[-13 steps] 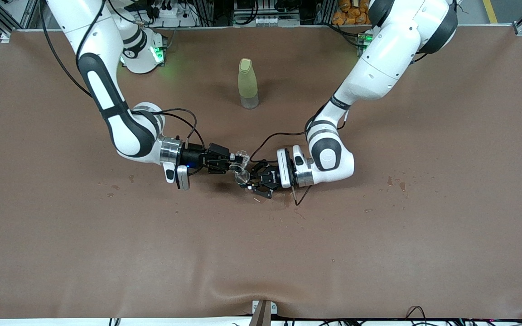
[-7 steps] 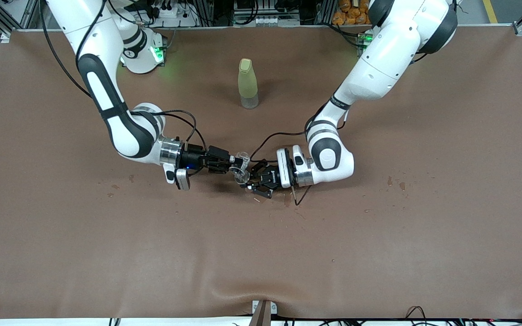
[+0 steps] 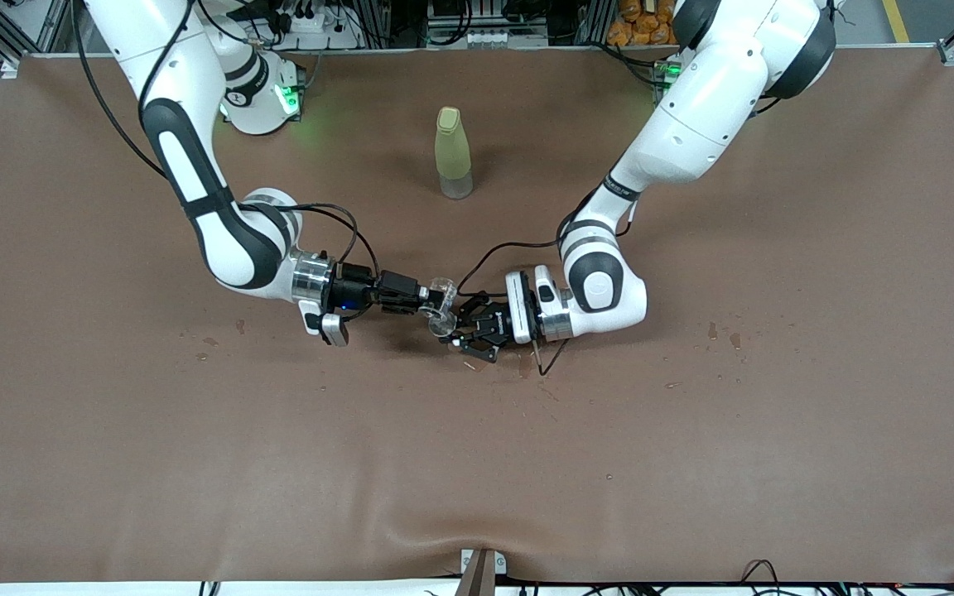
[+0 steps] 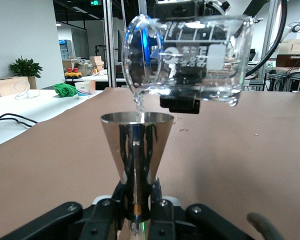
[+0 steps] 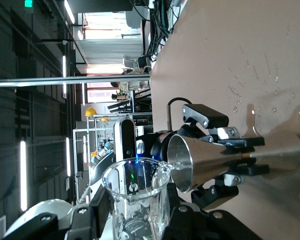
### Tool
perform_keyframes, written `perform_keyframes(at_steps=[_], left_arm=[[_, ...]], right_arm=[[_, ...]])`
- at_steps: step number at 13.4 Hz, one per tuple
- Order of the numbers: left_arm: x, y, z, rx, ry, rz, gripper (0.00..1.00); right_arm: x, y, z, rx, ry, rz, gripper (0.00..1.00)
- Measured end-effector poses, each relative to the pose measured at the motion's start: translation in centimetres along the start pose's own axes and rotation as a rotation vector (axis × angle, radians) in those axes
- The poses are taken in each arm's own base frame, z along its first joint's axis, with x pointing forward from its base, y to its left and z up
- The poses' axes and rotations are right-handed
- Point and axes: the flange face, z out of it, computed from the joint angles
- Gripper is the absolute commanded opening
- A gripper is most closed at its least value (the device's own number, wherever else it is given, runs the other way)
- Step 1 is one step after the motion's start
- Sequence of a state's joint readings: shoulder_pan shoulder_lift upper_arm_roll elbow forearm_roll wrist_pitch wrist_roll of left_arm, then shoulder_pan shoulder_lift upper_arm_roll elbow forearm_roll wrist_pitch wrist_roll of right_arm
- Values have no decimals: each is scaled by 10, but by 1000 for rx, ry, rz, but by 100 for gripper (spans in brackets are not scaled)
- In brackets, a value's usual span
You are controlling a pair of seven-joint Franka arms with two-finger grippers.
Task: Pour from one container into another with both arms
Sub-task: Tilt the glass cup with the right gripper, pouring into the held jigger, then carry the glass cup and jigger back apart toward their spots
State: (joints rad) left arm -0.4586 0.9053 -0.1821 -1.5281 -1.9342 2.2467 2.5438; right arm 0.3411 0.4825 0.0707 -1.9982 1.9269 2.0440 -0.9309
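Note:
My right gripper (image 3: 430,299) is shut on the tiny clear cup (image 3: 442,293), which lies tilted over with its lip down. Just under that lip is the silvery-rimmed cup (image 3: 444,324), upright, with my left gripper (image 3: 455,329) shut on its slim brownish lower part. In the left wrist view the silvery-rimmed cup (image 4: 137,145) stands between the left gripper (image 4: 138,207) fingers, and a thin stream of water falls into it from the clear cup (image 4: 190,55). The right wrist view shows the clear cup (image 5: 135,200) in the right gripper (image 5: 135,212), its spout at the silvery-rimmed cup (image 5: 205,161) rim.
A tall yellow-green bottle (image 3: 453,153) stands upright mid-table, farther from the front camera than both grippers. Small wet spots (image 3: 721,335) mark the brown cloth toward the left arm's end. The cloth bulges in a fold (image 3: 444,530) at the front edge.
The right wrist has rolled further, tipping the clear cup more steeply toward the silvery-rimmed cup. The left gripper and its cup have hardly moved.

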Motion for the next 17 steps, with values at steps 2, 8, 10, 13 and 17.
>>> perform_keyframes(at_steps=[2,8,10,13,17], left_arm=[[0,0,0,5,3,-5,0],[-1,0,0,6,4,-7,0],[-1,0,0,6,4,-7,0],[0,0,0,5,6,-7,0],[0,0,0,4,7,-7,0]], right_arm=[[0,-1,1,6,-4,40,16],[2,-8,4,23,-13,167,14],[4,-11,5,27,-13,212,14],[8,-17,6,35,-12,326,13],[15,-26,7,47,-8,381,13]])
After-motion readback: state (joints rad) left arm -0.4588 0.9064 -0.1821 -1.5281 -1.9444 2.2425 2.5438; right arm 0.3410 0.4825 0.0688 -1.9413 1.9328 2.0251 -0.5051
